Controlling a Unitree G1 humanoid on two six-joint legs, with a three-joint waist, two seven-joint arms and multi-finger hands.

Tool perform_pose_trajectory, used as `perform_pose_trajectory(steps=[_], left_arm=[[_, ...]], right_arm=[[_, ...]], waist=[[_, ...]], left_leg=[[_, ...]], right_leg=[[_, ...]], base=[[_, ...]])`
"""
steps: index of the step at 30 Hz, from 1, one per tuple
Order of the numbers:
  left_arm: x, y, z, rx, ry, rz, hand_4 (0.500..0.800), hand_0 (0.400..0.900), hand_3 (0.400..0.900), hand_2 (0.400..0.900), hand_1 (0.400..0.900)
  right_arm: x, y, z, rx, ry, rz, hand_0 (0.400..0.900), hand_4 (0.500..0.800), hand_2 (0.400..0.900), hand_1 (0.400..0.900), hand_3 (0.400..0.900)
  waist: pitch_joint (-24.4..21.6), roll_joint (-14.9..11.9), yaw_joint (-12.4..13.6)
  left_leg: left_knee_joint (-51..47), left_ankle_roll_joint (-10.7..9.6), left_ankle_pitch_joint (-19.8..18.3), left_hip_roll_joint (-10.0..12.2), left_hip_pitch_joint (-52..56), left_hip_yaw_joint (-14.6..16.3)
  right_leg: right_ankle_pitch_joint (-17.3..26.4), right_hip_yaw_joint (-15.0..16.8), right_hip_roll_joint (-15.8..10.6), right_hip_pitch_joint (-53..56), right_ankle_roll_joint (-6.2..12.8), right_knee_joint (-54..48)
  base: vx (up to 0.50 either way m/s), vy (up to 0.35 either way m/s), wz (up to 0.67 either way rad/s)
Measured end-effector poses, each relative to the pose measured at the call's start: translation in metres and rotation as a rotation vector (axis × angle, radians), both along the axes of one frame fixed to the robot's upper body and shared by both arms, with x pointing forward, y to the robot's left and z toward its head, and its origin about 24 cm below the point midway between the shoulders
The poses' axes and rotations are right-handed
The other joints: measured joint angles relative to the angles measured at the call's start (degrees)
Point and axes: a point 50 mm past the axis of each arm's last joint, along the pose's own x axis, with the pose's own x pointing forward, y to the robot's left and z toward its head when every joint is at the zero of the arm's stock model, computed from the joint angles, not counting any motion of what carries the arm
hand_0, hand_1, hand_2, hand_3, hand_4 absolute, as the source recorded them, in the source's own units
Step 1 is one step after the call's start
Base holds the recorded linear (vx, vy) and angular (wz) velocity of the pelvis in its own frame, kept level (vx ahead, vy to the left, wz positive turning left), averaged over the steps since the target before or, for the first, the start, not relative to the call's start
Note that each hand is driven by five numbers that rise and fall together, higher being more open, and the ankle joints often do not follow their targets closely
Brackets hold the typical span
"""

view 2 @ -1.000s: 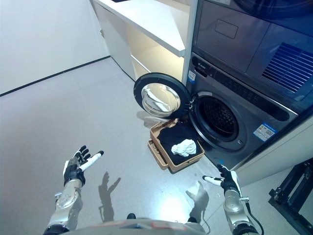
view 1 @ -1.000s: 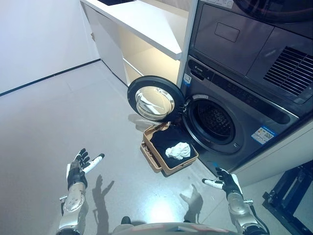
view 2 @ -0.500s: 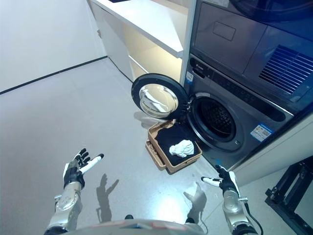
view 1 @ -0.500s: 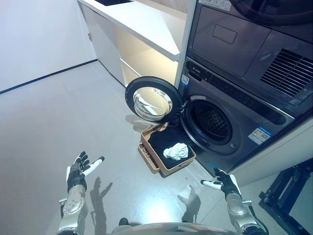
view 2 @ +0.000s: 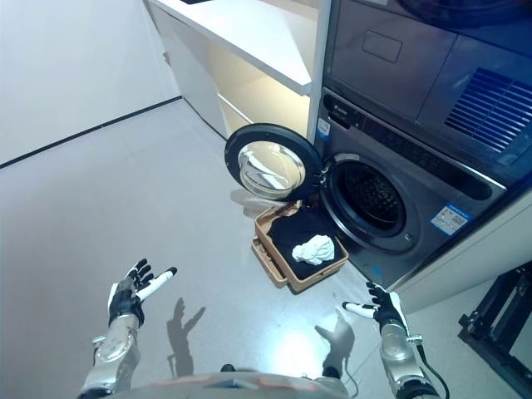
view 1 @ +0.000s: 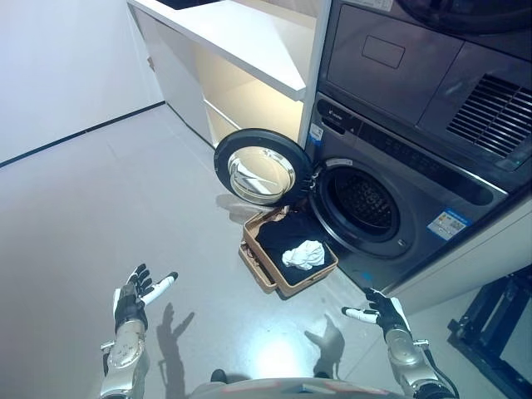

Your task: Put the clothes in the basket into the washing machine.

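A tan basket [view 1: 270, 275] sits on the floor right in front of the washing machine [view 1: 391, 179]. It holds a dark garment [view 1: 278, 237] with a crumpled white cloth [view 1: 303, 254] on top. The machine's round door [view 1: 262, 168] hangs open to the left, and the drum opening [view 1: 362, 199] shows dark and hollow. My left hand [view 1: 133, 295] hovers at the lower left, fingers spread, holding nothing. My right hand [view 1: 381, 311] is at the lower right, also open and bare, a short way right and nearer than the basket.
A second appliance [view 1: 432, 58] is stacked above the washer. A white counter with lit shelves [view 1: 241, 66] runs to the left of it. A dark metal frame [view 1: 499, 324] stands at the far right. Grey floor [view 1: 100, 199] spreads to the left.
The view has shifted slightly. Both hands stay open and sit a little lower in the picture; the basket, clothes and door are unchanged.
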Motion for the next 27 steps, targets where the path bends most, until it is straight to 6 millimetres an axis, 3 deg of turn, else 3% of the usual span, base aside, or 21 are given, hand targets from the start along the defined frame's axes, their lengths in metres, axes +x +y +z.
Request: perform_pose_trajectory(steps=[2, 3, 4, 5, 6, 7, 8, 10, 12, 14, 19, 22, 23, 25, 27], left_arm=[[0.001, -0.005, -0.002, -0.018, 0.002, -0.007, 0.8, 0.9, 0.9, 0.9, 0.9], [0.003, -0.008, -0.003, -0.022, 0.009, -0.017, 0.8, 0.9, 0.9, 0.9, 0.9], [0.004, -0.008, -0.004, -0.02, 0.015, -0.023, 0.8, 0.9, 0.9, 0.9, 0.9], [0.004, -0.007, -0.003, -0.017, 0.016, -0.024, 0.8, 0.9, 0.9, 0.9, 0.9], [0.004, -0.004, -0.002, -0.008, 0.019, -0.023, 0.8, 0.9, 0.9, 0.9, 0.9], [0.004, -0.001, -0.001, 0.001, 0.02, -0.021, 0.8, 0.9, 0.9, 0.9, 0.9], [0.003, 0.001, -0.001, 0.006, 0.021, -0.017, 0.8, 0.9, 0.9, 0.9, 0.9], [-0.001, 0.007, -0.002, 0.01, 0.035, 0.012, 0.8, 0.9, 0.9, 0.9, 0.9], [-0.001, 0.013, 0.0, 0.021, 0.03, 0.032, 0.8, 0.9, 0.9, 0.9, 0.9], [-0.003, 0.018, 0.0, 0.03, 0.04, 0.047, 0.8, 0.9, 0.9, 0.9, 0.9], [-0.008, 0.019, -0.009, 0.006, 0.081, 0.088, 0.8, 0.9, 0.9, 0.9, 0.9], [-0.014, 0.021, -0.013, -0.015, 0.099, 0.126, 0.8, 0.9, 0.9, 0.9, 0.9], [-0.012, 0.018, -0.014, -0.025, 0.099, 0.135, 0.8, 0.9, 0.9, 0.9, 0.9], [-0.005, 0.0, -0.016, -0.068, 0.078, 0.112, 0.8, 0.9, 0.9, 0.9, 0.9], [0.008, -0.005, -0.01, -0.077, 0.031, 0.093, 0.8, 0.9, 0.9, 0.9, 0.9]], right_arm=[[-0.001, -0.006, 0.001, -0.014, 0.008, -0.008, 0.9, 0.8, 0.9, 0.9, 0.9], [0.0, -0.009, 0.002, -0.025, 0.009, -0.008, 0.9, 0.8, 0.9, 0.9, 0.9], [-0.003, -0.009, 0.001, -0.025, 0.021, -0.009, 0.9, 0.8, 0.9, 0.9, 0.9], [-0.003, -0.008, 0.0, -0.023, 0.026, -0.004, 0.9, 0.8, 0.9, 0.9, 0.9], [-0.003, -0.005, -0.001, -0.014, 0.027, 0.005, 0.9, 0.8, 0.9, 0.9, 0.9], [-0.002, -0.003, -0.001, -0.006, 0.027, 0.009, 0.9, 0.8, 0.9, 0.9, 0.9], [-0.001, -0.001, -0.001, 0.002, 0.027, 0.014, 0.9, 0.8, 0.9, 0.9, 0.9], [-0.001, 0.003, -0.003, 0.019, 0.029, 0.02, 0.9, 0.8, 0.9, 0.9, 0.9], [0.0, 0.006, -0.004, 0.027, 0.031, 0.026, 0.9, 0.8, 0.9, 0.9, 0.9], [0.002, 0.006, -0.003, 0.027, 0.027, 0.027, 0.9, 0.8, 0.9, 0.9, 0.9], [0.01, 0.008, -0.001, 0.022, 0.02, 0.035, 0.9, 0.8, 0.9, 0.9, 0.9], [0.009, 0.01, -0.003, 0.02, 0.032, 0.041, 0.9, 0.8, 0.9, 0.9, 0.9], [0.008, 0.008, -0.003, 0.015, 0.037, 0.033, 0.9, 0.8, 0.9, 0.9, 0.9], [0.02, -0.006, 0.008, -0.028, -0.001, 0.025, 0.9, 0.8, 0.9, 0.9, 0.9], [0.032, -0.015, 0.018, -0.058, -0.038, 0.02, 0.9, 0.8, 0.9, 0.9, 0.9]], waist=[[0.4, 0.5, -0.9], [0.9, 1.3, -1.4], [1.3, 1.2, -1.8], [1.8, 1.3, -2.0], [2.4, 1.4, -2.2], [3.1, 1.4, -2.2], [3.9, 1.9, -2.1], [4.9, 2.7, -1.7], [5.8, 2.1, -1.9], [6.4, 1.1, -2.6], [6.6, -1.6, -3.9], [4.6, -3.6, -4.6], [4.2, -3.5, -4.7], [4.3, 0.8, -5.3], [4.8, 2.0, -5.3]], left_leg=[[4.3, 3.3, -2.6, -2.7, -1.8, -0.5], [5.4, 3.1, -3.5, -3.7, -1.8, -0.9], [6.1, 4.4, -3.9, -5.6, -1.3, -1.1], [7.1, 5.6, -4.5, -5.9, -1.1, -1.4], [8.1, 6.6, -5.1, -7.0, -0.8, -1.4], [8.6, 7.5, -5.6, -7.6, -0.6, -0.9], [8.9, 8.3, -5.9, -8.0, -0.2, -0.7], [8.6, 9.3, -5.9, -7.8, 0.3, -0.6], [8.2, 9.7, -5.8, -8.3, 0.7, -0.9], [7.9, 10.0, -5.9, -9.0, 1.4, -1.8], [5.6, 8.3, -7.2, -9.0, 4.7, -5.0], [6.3, 5.2, -10.0, -8.1, 4.6, -9.4], [7.2, 3.8, -11.2, -6.7, 4.3, -10.5], [9.7, 0.8, -13.3, -1.3, 2.0, -10.6], [10.5, -0.5, -12.6, 1.8, 1.3, -10.9]], right_leg=[[-1.4, 1.7, -2.8, -4.3, -0.93, 9.9], [-1.5, 2.2, -4.1, -6.2, -1.24, 15.3], [-1.4, 3.9, -5.9, -8.8, -2.68, 21.4], [-0.7, 5.5, -7.0, -10.8, -4.02, 25.6], [1.2, 6.0, -7.7, -12.5, -5.77, 29.0], [3.2, 5.9, -8.5, -13.8, -6.23, 31.1], [6.7, 6.2, -8.9, -16.0, -5.66, 33.5], [4.5, 5.0, -9.2, -19.0, -3.07, 32.5], [4.6, 4.5, -8.3, -19.8, -1.91, 25.2], [6.5, 4.7, -7.5, -19.4, 1.15, 13.2], [8.8, 4.7, -4.9, -19.7, 1.69, 3.9], [8.8, 5.9, -3.4, -16.6, 1.66, 1.8], [11.6, 6.4, -1.9, -15.6, -0.83, 1.6], [8.7, 4.0, 2.2, -15.6, -3.25, 4.2], [5.6, 2.6, 4.0, -16.1, -4.33, 8.4]], base=[[0.0, 0.345, 0.11], [0.02, 0.274, -0.02], [0.04, 0.262, -0.15], [0.08, 0.213, -0.18], [0.14, 0.176, -0.17], [0.19, 0.108, -0.09], [0.23, 0.049, -0.02], [0.25, -0.044, 0.15], [0.28, -0.104, 0.33], [0.25, -0.106, 0.37], [0.22, -0.169, 0.44], [0.28, -0.243, 0.68], [0.33, -0.363, 1.07], [0.33, -0.36, 0.85], [0.15, -0.23, 0.82]])
